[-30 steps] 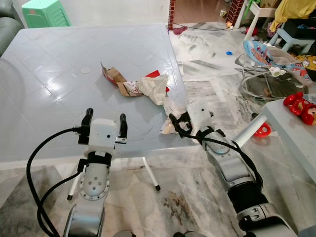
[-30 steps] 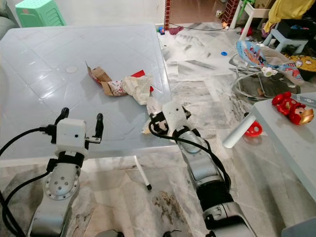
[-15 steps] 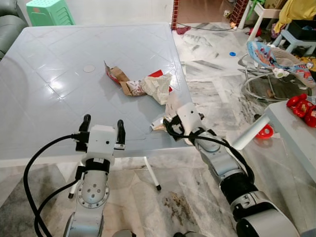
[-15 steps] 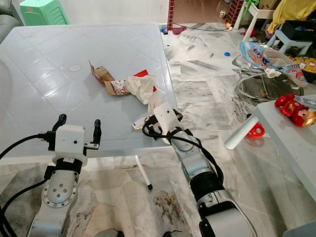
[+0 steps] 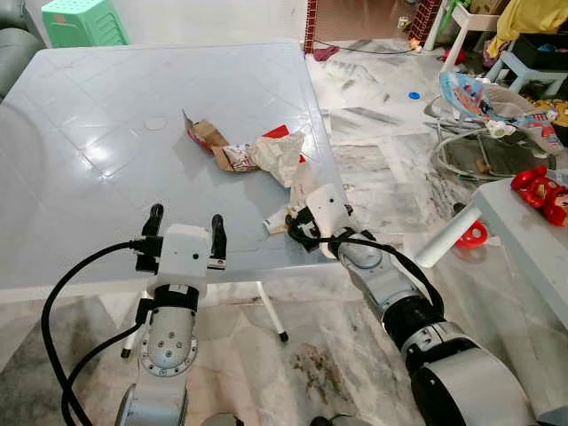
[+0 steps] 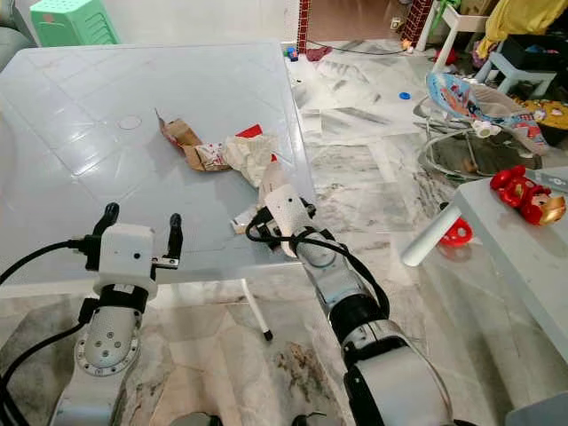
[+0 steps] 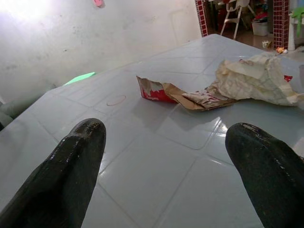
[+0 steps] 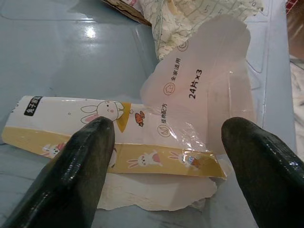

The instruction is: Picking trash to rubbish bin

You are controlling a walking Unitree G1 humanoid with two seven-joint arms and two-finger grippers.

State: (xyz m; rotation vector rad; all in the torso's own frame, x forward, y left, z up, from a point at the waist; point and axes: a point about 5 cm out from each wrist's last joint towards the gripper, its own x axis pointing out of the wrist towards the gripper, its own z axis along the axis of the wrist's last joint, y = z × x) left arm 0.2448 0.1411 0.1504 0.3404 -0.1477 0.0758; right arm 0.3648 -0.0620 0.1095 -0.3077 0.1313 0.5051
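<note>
A torn wrapper (image 8: 118,137), white and yellow with rabbit pictures and a clear plastic flap, lies flat near the right edge of the desk (image 5: 106,106). The right pincer (image 8: 164,156) is stretched low over it from the desk's edge, its two black fingers (image 8: 83,166) spread wide on either side of the wrapper and closed on nothing. Just beyond lies a crumpled white paper (image 5: 280,158), touching a torn brown and red carton (image 5: 213,142) toward the desk's middle. The left pincer (image 5: 182,232) is raised at the near edge of the desk, forearm about level, fingers pointing forward, wide apart and empty. Right of the desk, a baby bouncer (image 5: 497,115) and red toys (image 5: 537,191) sit about the marble floor (image 5: 373,160).
</note>
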